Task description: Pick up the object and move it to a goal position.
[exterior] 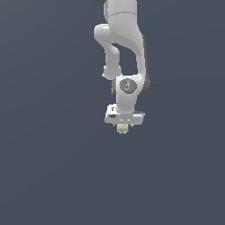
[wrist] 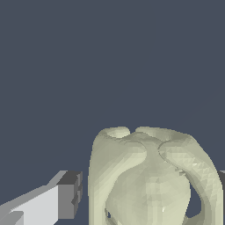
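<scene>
While roundish, with no clear long axis, object (exterior: 122,128) between gripper (exterior: 123,125) fingers, grasp unclear.

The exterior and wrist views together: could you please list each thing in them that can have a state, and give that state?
Object: pale yellow-green and lumpy, sitting between the jaws just below the white hand.
Gripper: pointing down, jaws either side of the object; the wrist view shows a gap beside one finger, so contact cannot be confirmed.
Arm: bent, reaching down from the top of the exterior view.
</scene>
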Motion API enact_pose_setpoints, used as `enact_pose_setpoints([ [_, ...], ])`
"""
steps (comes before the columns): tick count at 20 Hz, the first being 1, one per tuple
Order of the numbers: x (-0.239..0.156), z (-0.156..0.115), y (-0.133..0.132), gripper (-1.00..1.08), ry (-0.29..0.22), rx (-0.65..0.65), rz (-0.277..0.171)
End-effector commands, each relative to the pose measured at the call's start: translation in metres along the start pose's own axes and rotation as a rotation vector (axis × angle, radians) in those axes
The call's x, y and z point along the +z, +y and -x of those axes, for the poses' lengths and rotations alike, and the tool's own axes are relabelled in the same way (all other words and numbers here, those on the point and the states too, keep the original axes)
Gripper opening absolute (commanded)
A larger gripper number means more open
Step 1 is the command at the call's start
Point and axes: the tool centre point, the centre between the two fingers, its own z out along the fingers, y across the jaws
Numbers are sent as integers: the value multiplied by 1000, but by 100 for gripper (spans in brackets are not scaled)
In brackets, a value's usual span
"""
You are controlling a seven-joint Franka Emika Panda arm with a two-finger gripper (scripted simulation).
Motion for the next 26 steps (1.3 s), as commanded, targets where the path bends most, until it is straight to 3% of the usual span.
enact_pose_setpoints([
  [1, 5, -1, 0, 100, 2, 1, 0],
  [3, 6, -1, 0, 100, 2, 1, 0],
  [4, 6, -1, 0, -100, 2, 1, 0],
  [17, 3, -1, 0, -100, 2, 1, 0],
  [26, -31, 4, -5, -100, 2, 1, 0],
])
